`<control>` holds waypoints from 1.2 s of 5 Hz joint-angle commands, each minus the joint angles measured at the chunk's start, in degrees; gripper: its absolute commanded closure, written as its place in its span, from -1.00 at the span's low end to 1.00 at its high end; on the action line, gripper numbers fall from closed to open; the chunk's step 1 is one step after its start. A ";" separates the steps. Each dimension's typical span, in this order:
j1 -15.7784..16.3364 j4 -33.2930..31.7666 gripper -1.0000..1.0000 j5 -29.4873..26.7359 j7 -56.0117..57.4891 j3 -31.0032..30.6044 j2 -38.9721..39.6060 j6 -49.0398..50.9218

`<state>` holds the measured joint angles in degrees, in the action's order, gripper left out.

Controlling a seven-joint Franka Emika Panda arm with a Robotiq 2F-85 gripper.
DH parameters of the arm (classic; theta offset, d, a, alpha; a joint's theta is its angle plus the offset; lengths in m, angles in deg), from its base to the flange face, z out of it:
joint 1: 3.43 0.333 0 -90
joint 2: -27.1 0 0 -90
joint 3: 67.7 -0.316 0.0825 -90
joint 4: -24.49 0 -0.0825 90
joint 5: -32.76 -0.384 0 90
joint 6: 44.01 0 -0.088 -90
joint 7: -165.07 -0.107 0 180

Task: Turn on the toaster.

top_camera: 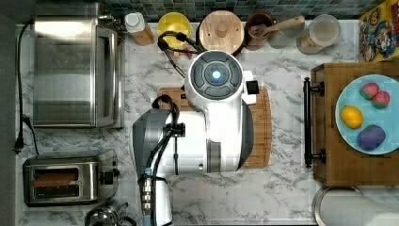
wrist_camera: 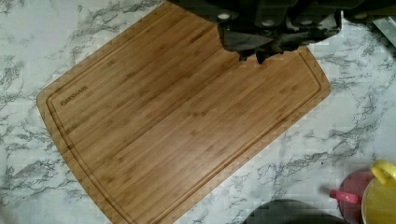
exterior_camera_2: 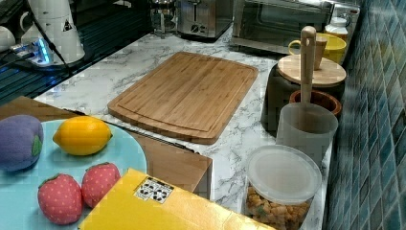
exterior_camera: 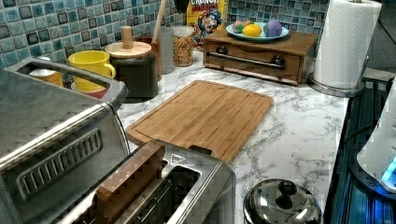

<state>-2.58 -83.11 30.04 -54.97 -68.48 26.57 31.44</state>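
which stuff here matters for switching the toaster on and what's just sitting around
Belongs to the job:
- toaster, bread in one slot
- its lever knob
- gripper, above the cutting board

Just lying about:
- cutting board
- toaster oven
- yellow mug
- plate of toy fruit
- paper towel roll
- cereal box

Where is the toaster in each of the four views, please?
Top view: toaster at lower left.
Left view: bottom centre, below the cutting board.
Right view: top centre, beyond the board.
Wrist view: not in it.
Shared landmark: the cutting board.
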 commanded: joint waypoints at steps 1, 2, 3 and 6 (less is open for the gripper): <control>0.08 0.02 1.00 -0.01 1.13 -0.18 -0.04 -0.23; 0.11 -1.95 1.00 -2.29 5.60 -0.37 -0.42 -0.81; 1.86 -8.32 1.00 -4.85 9.38 -1.68 -3.96 -5.29; 7.51 -20.08 1.00 -11.92 21.20 -6.65 -13.77 -8.56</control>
<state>-0.10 -101.52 19.74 -35.20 -70.86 17.09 22.47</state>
